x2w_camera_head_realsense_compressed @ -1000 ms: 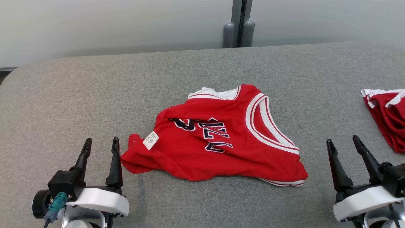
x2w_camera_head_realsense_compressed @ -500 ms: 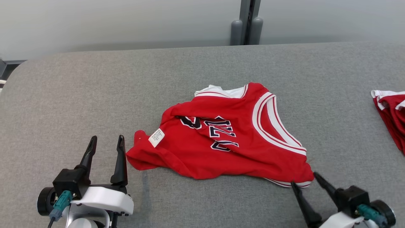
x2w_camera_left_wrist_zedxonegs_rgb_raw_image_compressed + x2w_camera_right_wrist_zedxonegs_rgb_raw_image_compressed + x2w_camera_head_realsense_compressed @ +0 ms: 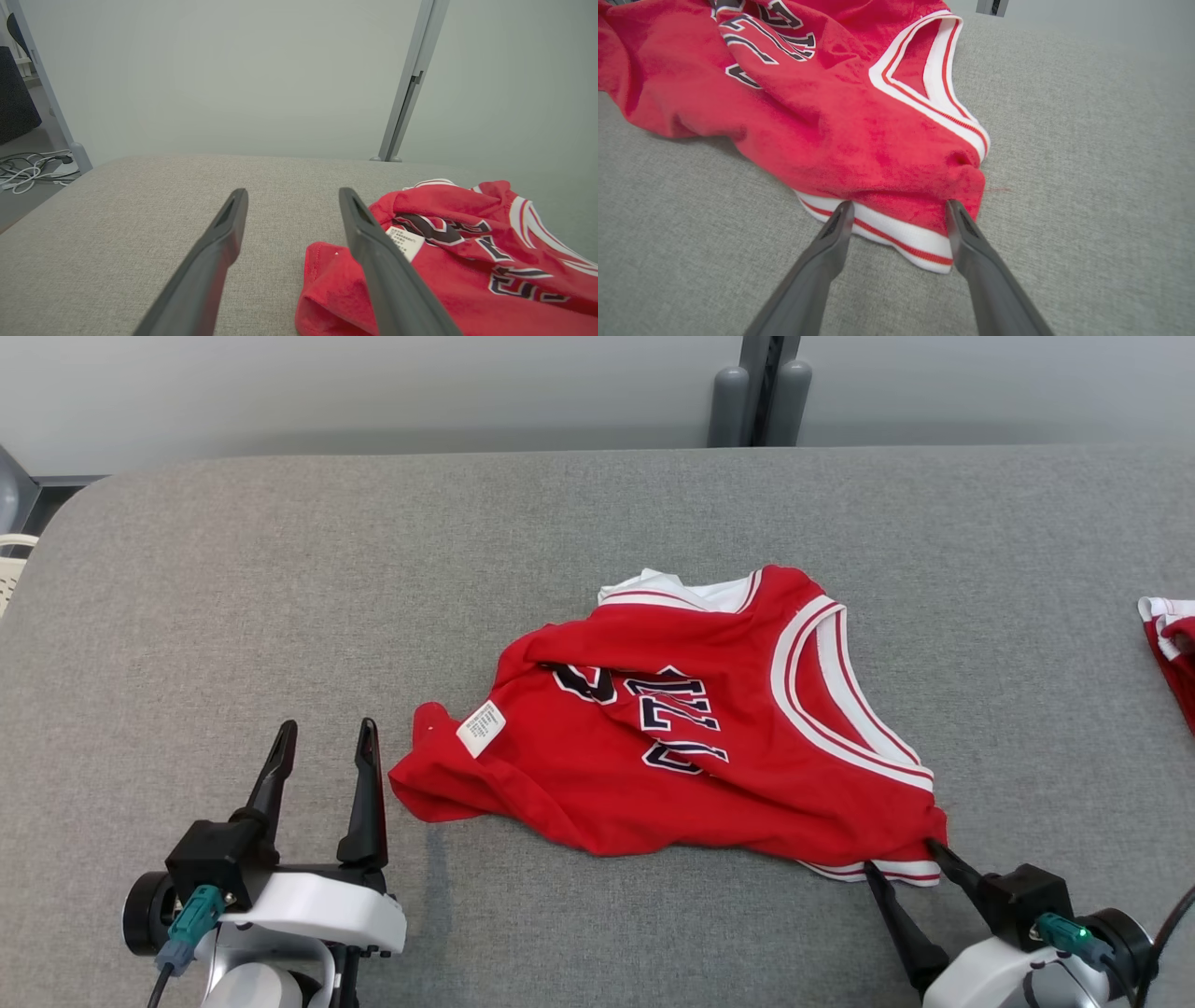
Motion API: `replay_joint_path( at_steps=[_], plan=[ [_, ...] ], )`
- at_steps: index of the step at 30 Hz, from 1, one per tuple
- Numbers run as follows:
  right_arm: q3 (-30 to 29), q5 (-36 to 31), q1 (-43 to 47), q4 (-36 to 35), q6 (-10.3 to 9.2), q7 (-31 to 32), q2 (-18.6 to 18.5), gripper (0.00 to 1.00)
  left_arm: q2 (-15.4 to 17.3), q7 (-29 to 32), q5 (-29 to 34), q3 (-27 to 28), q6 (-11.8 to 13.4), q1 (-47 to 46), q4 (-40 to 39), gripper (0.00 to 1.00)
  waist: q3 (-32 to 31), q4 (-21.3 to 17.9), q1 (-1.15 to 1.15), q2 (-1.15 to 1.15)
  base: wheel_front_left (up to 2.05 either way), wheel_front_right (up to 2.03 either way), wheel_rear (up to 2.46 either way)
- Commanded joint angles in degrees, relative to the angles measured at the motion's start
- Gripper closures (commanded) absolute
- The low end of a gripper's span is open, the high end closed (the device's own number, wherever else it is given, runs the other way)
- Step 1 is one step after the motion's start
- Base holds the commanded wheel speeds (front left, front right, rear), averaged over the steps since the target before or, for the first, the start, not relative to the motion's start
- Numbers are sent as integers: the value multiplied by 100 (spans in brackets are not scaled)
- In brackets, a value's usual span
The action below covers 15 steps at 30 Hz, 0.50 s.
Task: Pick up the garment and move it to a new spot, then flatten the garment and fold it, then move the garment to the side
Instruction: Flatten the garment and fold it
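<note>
Presently right pincer [image 3: 899,205] (jaws wide) straddles the crumpled jersey [image 3: 859,116] hem.

light: bright, even, diffuse, from above; no glare | shadows: soft, thin band under the garment [image 3: 831,116] hem left of the right jaws | focus: head view sharp; wrist views blur the jaws' near ends | distortion: wide-angle stretch at wrist-view edges

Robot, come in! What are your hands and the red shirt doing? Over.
Both open. Right gripper at hem of jersey; left gripper beside it. Jersey crumpled on table. Nothing blocking.
</note>
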Motion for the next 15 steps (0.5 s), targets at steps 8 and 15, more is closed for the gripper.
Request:
replay_joint_path(
  at_steps=[8,15],
  plan=[
    [194,147,-391,435,0,-268,-14,100,6,-84,-34,-28,-20,-167,79,0,51,26,0,0,0,0,0],
    [150,199,-377,18,0,-436,-53,100,20,-131,-38,-24,15,-162,111,0,39,-71,0,0,0,0,0]
  ],
)
